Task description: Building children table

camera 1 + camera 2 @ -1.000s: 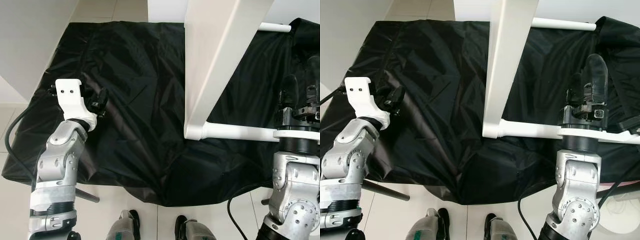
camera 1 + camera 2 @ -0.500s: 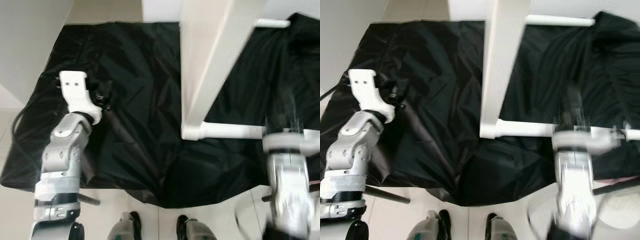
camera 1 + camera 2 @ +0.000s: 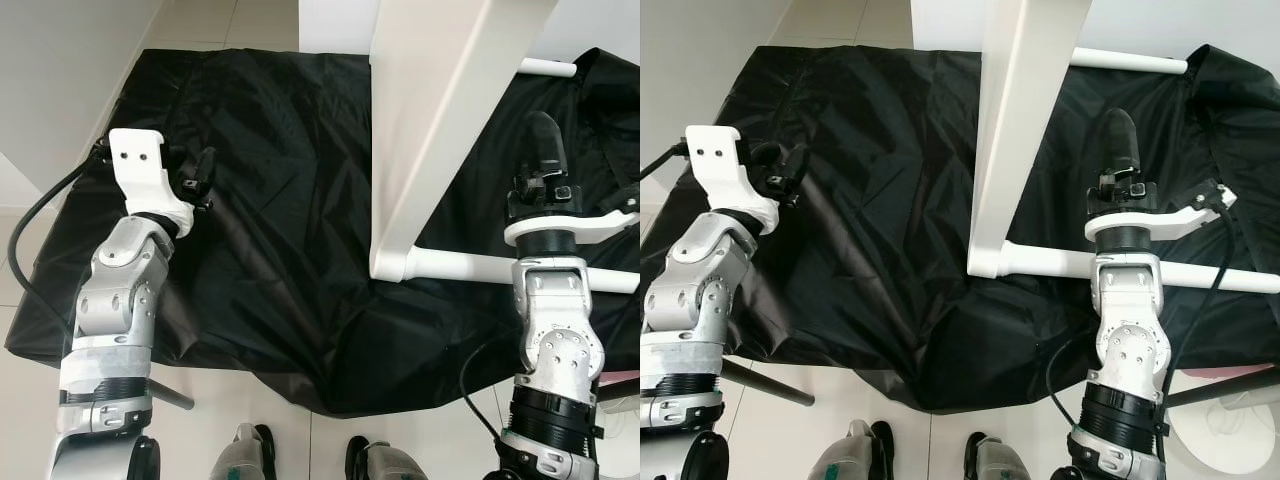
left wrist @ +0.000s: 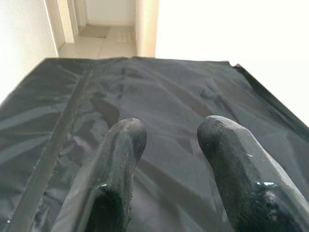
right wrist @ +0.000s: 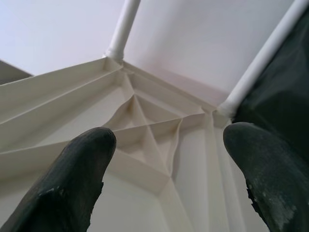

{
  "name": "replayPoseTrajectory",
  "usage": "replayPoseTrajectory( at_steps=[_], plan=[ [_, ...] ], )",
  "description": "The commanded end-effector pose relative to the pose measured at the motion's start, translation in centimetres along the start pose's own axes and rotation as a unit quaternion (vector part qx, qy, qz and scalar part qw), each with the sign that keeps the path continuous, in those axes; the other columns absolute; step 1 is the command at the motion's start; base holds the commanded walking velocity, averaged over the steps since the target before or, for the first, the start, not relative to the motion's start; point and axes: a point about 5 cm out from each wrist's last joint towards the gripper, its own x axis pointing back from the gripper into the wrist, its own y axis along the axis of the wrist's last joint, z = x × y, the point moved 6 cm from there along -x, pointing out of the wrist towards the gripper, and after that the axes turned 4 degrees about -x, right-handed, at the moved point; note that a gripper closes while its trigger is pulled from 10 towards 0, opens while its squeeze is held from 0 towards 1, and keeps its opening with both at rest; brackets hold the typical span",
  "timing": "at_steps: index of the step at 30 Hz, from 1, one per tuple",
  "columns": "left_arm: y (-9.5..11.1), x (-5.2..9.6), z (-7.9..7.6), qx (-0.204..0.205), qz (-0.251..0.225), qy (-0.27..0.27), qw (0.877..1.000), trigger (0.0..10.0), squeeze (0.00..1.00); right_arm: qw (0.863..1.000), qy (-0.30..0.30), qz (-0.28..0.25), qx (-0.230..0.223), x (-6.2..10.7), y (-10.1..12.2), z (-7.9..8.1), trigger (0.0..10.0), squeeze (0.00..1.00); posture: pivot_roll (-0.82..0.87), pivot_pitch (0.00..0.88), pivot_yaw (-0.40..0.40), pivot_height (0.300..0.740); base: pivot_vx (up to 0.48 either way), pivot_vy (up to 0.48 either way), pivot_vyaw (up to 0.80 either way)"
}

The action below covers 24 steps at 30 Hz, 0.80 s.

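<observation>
The white children's table lies on its side on a black sheet (image 3: 280, 210). Its tabletop (image 3: 430, 120) stands on edge, with one white tube leg (image 3: 465, 266) low across the sheet and another leg (image 3: 548, 68) farther back. My right gripper (image 3: 540, 140) points up just right of the tabletop, above the near leg. In the right wrist view it (image 5: 164, 159) is open and faces the ribbed underside of the tabletop (image 5: 145, 125), where two legs join the corners. My left gripper (image 3: 200, 175) hovers over the sheet's left part, open and holding nothing (image 4: 166, 140).
A white wall or panel (image 3: 60, 80) borders the sheet on the left. Tiled floor (image 3: 200, 400) lies along the near edge, with a dark rod (image 3: 172, 393) and my feet (image 3: 250, 455). A black cable (image 3: 35, 235) loops by my left arm. A white round object (image 3: 1230, 440) sits at the near right.
My right arm has swung left toward the tabletop, and its fingers now point up above the near leg. The left gripper stays about where it was. The camera shook.
</observation>
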Motion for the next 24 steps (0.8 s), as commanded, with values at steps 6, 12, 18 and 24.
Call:
replayPoseTrajectory(
  at_steps=[6,12,18,24],
  plan=[
    [-0.3,0.6,0.3,0.001,0.002,0.011,1.000,10.0,0.00,0.995,-0.068,-0.058,-0.042,3.8,2.1,-1.8,10.0,0.00,0.03,0.181,-0.034,0.740,0.000,0.000,0.00],
    [-0.9,1.3,0.4,0.007,0.012,0.013,1.000,10.0,0.00,0.989,-0.096,-0.084,-0.079,6.9,2.1,-1.3,10.0,0.00,0.01,0.214,-0.012,0.740,0.000,0.000,0.00],
    [-1.1,1.1,-0.3,0.007,0.014,0.002,1.000,10.0,0.00,0.988,-0.088,-0.086,-0.094,7.0,1.5,-1.1,10.0,0.00,0.01,0.213,-0.009,0.740,0.000,0.000,0.00],
    [-1.1,1.0,0.1,0.003,0.016,0.002,1.000,10.0,0.00,0.996,-0.072,-0.051,-0.026,5.2,1.5,-1.5,10.0,0.00,0.02,0.201,-0.006,0.740,0.000,0.000,0.00]
  ],
)
